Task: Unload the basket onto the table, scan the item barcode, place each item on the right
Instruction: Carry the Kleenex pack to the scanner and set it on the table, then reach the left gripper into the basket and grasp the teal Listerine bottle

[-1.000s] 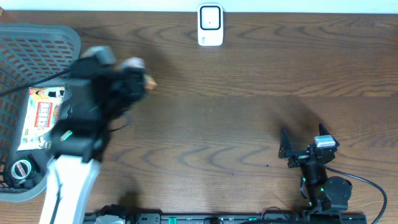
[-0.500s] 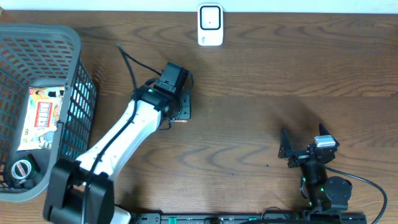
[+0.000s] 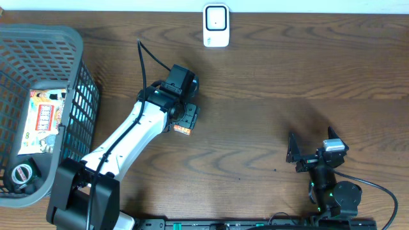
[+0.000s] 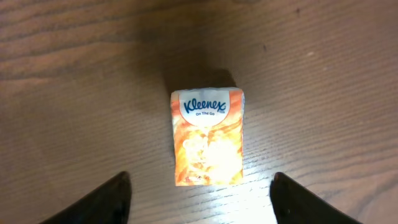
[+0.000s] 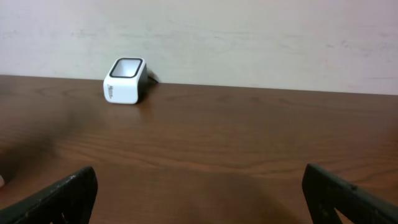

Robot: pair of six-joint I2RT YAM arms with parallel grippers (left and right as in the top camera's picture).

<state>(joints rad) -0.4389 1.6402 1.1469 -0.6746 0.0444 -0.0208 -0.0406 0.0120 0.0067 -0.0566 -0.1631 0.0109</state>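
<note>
The item, an orange Kleenex tissue pack, lies flat on the wooden table, logo side up; no barcode shows on it. My left gripper hovers just above it, open, a finger on each side and neither touching the pack. In the overhead view the pack pokes out under the left gripper, left of the table's middle. The white scanner stands at the far edge, also seen in the right wrist view. My right gripper rests open and empty at the front right.
A grey mesh basket stands at the left edge, holding a flat printed box and a small round item. A black cable loops up from the left arm.
The left arm swung from the basket out to the table, brought the tissue pack down onto the wood, and its jaws opened off it. The right arm stayed still.
</note>
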